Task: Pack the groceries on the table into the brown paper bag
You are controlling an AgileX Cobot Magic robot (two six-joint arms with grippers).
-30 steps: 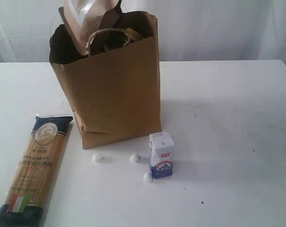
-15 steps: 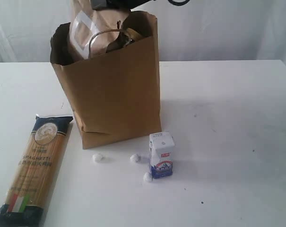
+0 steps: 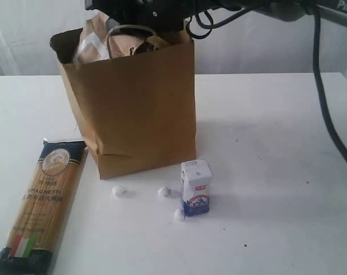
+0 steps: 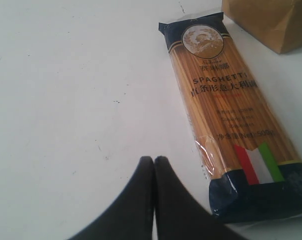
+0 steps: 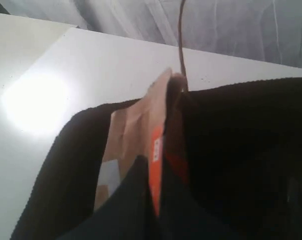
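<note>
The brown paper bag (image 3: 133, 103) stands upright on the white table (image 3: 276, 143). My right gripper (image 5: 158, 167) is shut on the brown orange-labelled pouch (image 5: 141, 117), which sits low in the bag's dark mouth; its top (image 3: 92, 41) shows above the rim. The right arm (image 3: 150, 10) hangs over the bag. The spaghetti packet (image 3: 44, 200) lies flat left of the bag, and the small white-blue carton (image 3: 195, 188) stands in front of it. My left gripper (image 4: 154, 162) is shut and empty, just above the table beside the spaghetti packet's (image 4: 225, 100) dark blue end.
Three small white balls (image 3: 119, 191) (image 3: 163, 191) (image 3: 179, 215) lie in front of the bag near the carton. A black cable (image 3: 328, 114) hangs down at the right. A white curtain backs the table. A bag corner (image 4: 270, 22) shows past the packet.
The right arm has come down into view over the bag, and the pouch has sunk deeper into it. The bag's rim has shifted slightly left.
</note>
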